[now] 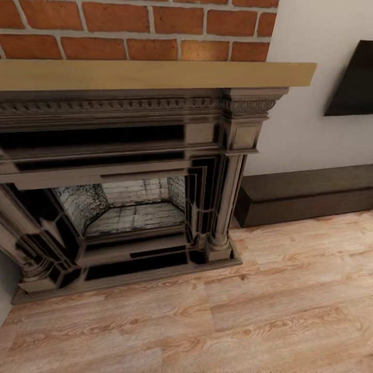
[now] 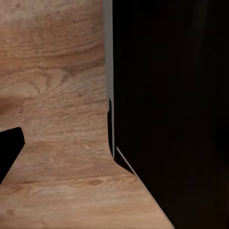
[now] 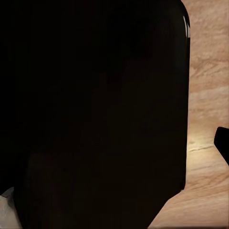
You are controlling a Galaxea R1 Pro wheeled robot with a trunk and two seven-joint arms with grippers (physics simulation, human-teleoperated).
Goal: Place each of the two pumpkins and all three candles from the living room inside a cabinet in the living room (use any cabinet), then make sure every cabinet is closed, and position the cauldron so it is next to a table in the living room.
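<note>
A long, low, dark brown cabinet [image 1: 305, 194] stands against the pale wall at the right in the head view, its front shut as far as I can see. The pumpkins, the candles, the cauldron and the table are out of view. In the left wrist view a dark fingertip [image 2: 9, 152] pokes in at the edge over the plank floor [image 2: 57, 95]. In the right wrist view a similar dark tip [image 3: 223, 143] shows at the edge. Whether either gripper is open or shut cannot be told.
An ornate dark fireplace [image 1: 129, 207] with a tan mantel [image 1: 155, 75] and red brick [image 1: 134, 26] above stands ahead on the left. A black TV [image 1: 355, 77] hangs over the cabinet. A large black body [image 2: 171, 114] blocks much of both wrist views. Light wood floor [image 1: 259, 311] lies in front.
</note>
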